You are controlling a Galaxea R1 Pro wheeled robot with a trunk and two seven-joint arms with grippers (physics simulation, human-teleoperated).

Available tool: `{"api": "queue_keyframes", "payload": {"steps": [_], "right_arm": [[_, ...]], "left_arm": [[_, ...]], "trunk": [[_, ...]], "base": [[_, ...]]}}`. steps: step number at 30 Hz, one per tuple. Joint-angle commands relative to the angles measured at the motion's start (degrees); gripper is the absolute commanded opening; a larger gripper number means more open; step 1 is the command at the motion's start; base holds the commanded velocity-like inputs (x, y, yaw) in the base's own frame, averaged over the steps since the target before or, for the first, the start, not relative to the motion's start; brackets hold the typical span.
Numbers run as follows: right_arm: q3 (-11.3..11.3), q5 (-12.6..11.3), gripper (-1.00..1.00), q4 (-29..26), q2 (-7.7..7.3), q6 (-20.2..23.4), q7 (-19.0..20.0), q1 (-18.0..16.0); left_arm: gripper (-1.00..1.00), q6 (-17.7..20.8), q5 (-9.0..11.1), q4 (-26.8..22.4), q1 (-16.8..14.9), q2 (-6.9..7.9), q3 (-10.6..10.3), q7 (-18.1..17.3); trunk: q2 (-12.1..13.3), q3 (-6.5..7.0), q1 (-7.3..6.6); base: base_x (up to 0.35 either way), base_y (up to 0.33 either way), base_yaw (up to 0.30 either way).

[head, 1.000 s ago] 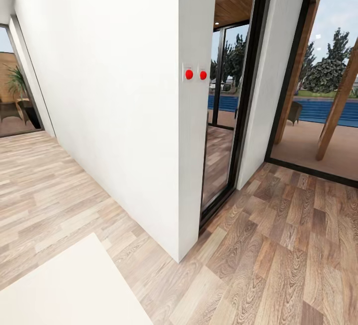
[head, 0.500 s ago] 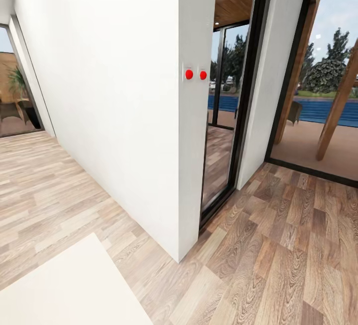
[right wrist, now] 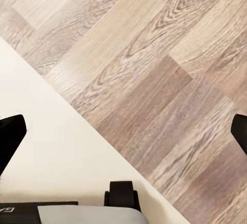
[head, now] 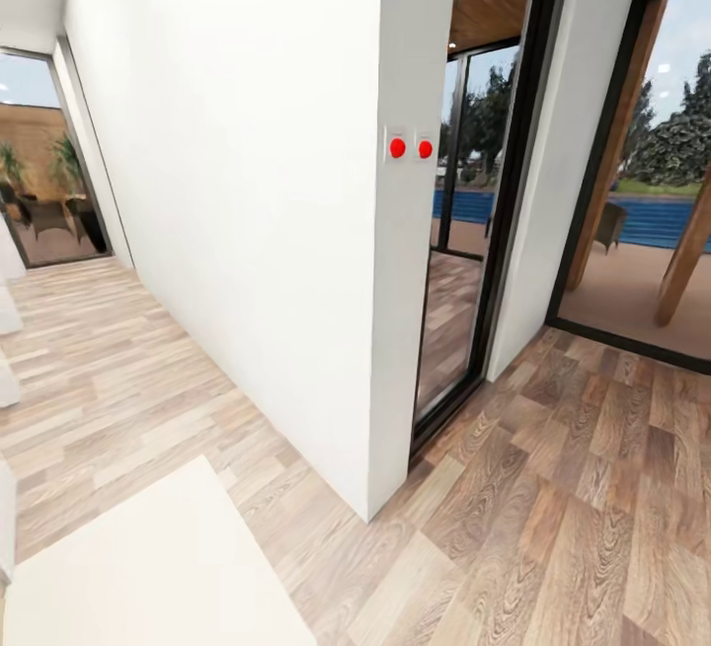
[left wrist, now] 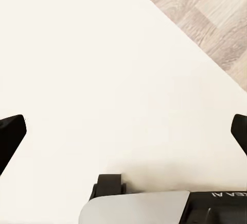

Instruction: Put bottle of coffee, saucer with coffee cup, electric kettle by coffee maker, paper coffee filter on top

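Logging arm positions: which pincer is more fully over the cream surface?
Left. The left pincer hangs mostly above the cream surface; the right pincer hangs above its edge, with wood floor beyond.

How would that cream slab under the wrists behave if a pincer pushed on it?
Probably rigid: the slab shows a flat face and straight edge against the floor. Likely slick, given its plain matte surface. It looks too broad to tip; weight can't be judged.

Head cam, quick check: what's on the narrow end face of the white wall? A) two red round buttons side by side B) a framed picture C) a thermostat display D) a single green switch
A: two red buttons sit side by side on pale plates on the end face of the white wall, just beside the dark-framed glass door.
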Motion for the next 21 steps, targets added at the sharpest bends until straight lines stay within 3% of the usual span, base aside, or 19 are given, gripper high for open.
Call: {"api": "queue_keyframes", "payload": {"steps": [1,12,21], "right_arm": [[0.01,-0.01,1.00,-0.02,0.00,-0.02,-0.02,0.01],[-0.07,-0.02,1.00,-0.02,-0.02,-0.02,-0.09,0.15],[-0.01,-0.02,1.00,-0.02,-0.02,-0.02,-0.10,0.16]], "left_arm": [[1.00,-0.02,-0.03,-0.08,0.02,-0.01,0.06,0.03],[1.00,-2.94,-0.05,-0.08,0.02,-0.06,0.40,-0.02],[1.00,-3.96,-0.07,-0.08,0.02,-0.09,0.43,-0.13]], "trunk": [[-0.03,-0.05,0.00],[-0.03,-0.05,0.00],[-0.03,-0.05,0.00]], "base": [[0.000,0.000,0.232],[-0.002,-0.009,0.240],[-0.087,-0.202,0.089]]}}
